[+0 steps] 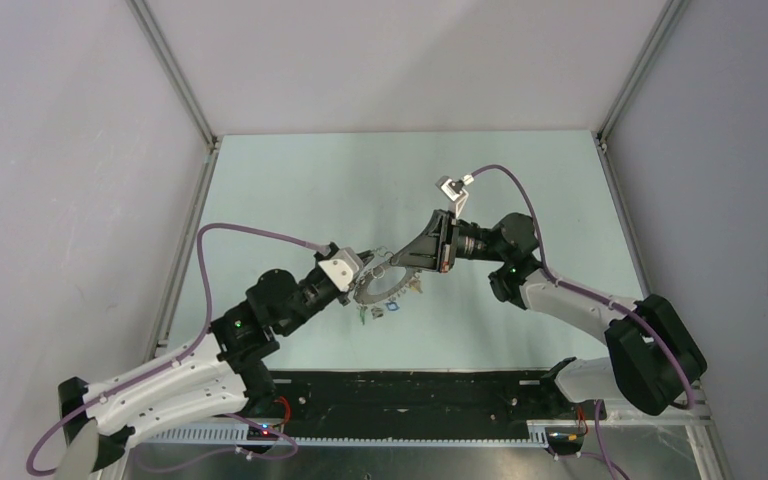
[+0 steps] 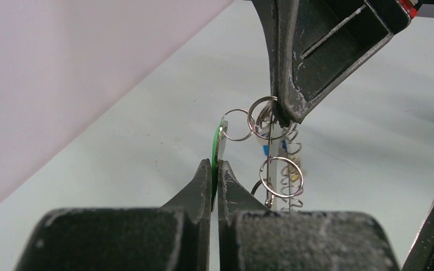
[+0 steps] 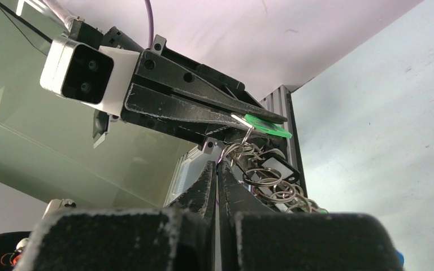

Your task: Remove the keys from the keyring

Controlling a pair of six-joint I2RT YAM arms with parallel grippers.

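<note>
Clamping left pincer shut on green tag, edge-on, likely for drawing that key off. Pinching right pincer together on split rings, bracing bunch against pull. Holding keyring and keys up between arms, over middle of counter. Leaving open room beyond and to both sides for pulling apart; crowding only at pincer tips, close together.

A flat pale-green tabletop lay under soft, even light that cast only faint shadows. Plain matte grey-white panels closed it in on three sides: the left wall panel, the back wall panel and the right wall panel. Slim silver aluminium rails ran along the panel joints (both slanting inward from above). A black strip crossed the near edge, with a white slotted cable duct just beside it.
</note>
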